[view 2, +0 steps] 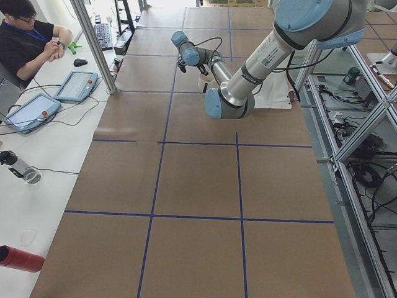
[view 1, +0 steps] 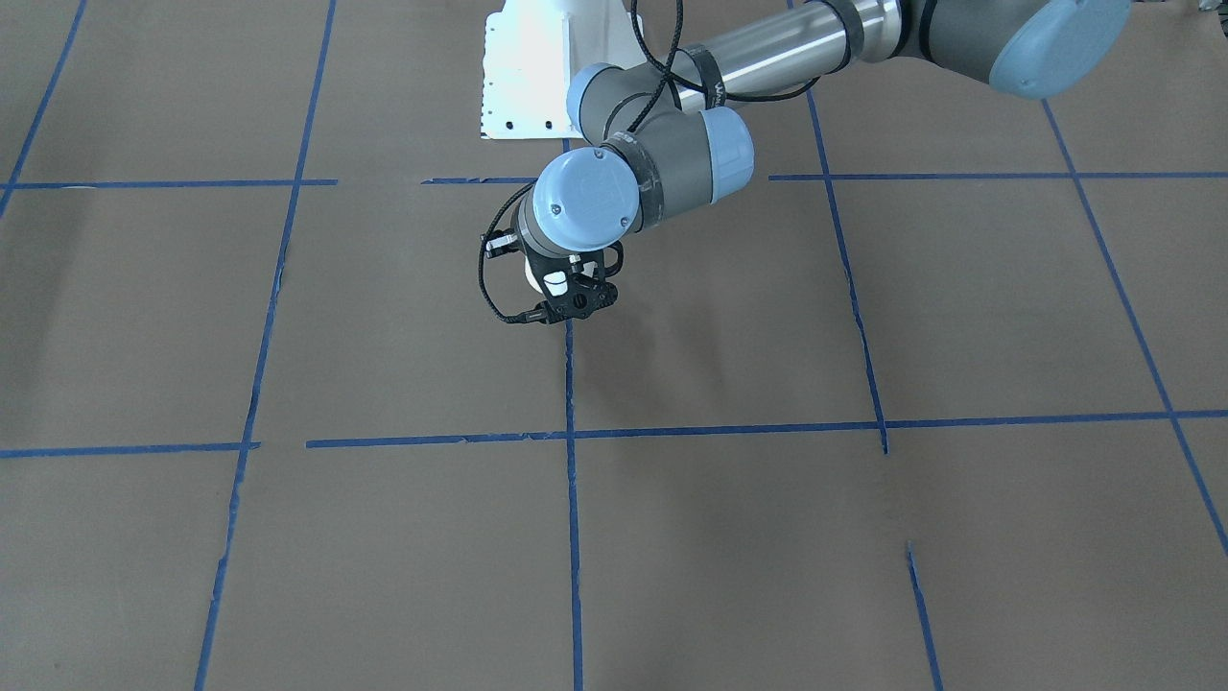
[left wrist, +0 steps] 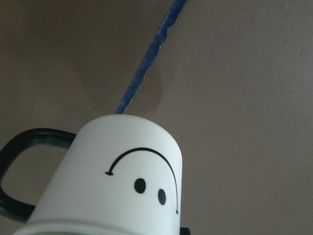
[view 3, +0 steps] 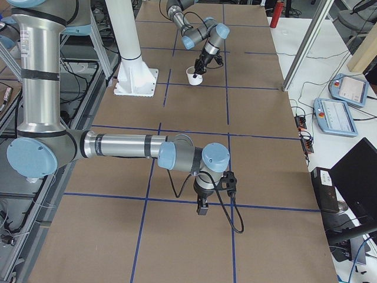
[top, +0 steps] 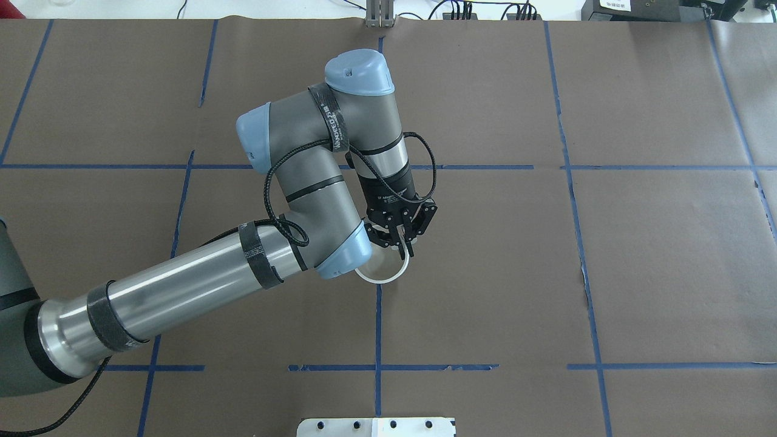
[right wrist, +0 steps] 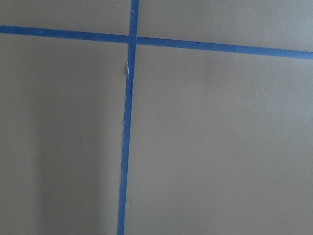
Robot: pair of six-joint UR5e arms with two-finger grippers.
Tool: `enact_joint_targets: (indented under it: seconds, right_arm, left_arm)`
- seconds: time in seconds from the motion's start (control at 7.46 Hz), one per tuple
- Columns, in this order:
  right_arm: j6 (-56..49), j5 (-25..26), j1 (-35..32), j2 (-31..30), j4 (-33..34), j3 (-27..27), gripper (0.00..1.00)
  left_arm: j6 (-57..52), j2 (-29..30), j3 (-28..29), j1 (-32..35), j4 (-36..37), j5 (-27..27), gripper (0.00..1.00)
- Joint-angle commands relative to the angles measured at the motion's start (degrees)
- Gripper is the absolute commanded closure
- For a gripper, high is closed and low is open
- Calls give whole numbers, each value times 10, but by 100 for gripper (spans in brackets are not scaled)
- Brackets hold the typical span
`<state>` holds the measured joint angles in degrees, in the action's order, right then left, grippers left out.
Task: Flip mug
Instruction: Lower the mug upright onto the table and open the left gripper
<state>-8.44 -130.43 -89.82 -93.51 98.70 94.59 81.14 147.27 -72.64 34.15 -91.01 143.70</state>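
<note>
The white mug point(left wrist: 112, 186) with the black smiley face fills the bottom of the left wrist view, its black loop handle point(left wrist: 14, 171) on the left. In the overhead view my left gripper point(top: 405, 247) is shut on the mug's rim, and the mug point(top: 379, 267) shows its pale interior, opening upward. The mug is also small in the exterior right view point(view 3: 193, 75), low over the brown table. I cannot tell whether its base touches the table. My right gripper point(view 3: 202, 207) points down at the table far from the mug. I cannot tell whether it is open or shut.
Brown paper with blue tape lines point(top: 377, 340) covers the table. The robot's white base plate point(view 1: 528, 67) sits behind the mug. An operator point(view 2: 25, 37), tablets point(view 2: 74, 84) and a red bottle point(view 2: 18, 257) are on the side bench.
</note>
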Motion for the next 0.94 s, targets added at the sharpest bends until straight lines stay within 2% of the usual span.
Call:
enact_joint_targets:
  seconds: [0.0, 0.27, 0.4, 0.54, 0.8]
  right_arm:
    - [0, 0, 0, 0, 0, 0, 0]
    - [0, 0, 0, 0, 0, 0, 0]
    - [0, 0, 0, 0, 0, 0, 0]
    - [0, 0, 0, 0, 0, 0, 0]
    - [0, 0, 0, 0, 0, 0, 0]
  left_arm:
    - [-74, -2, 0, -1, 25, -30, 100]
    - [-74, -15, -1, -10, 25, -42, 99]
    - [-72, -16, -2, -15, 26, -42, 62]
    - [-66, -16, -3, -15, 27, -43, 2]
    - [-66, -17, -25, -15, 26, -42, 0]
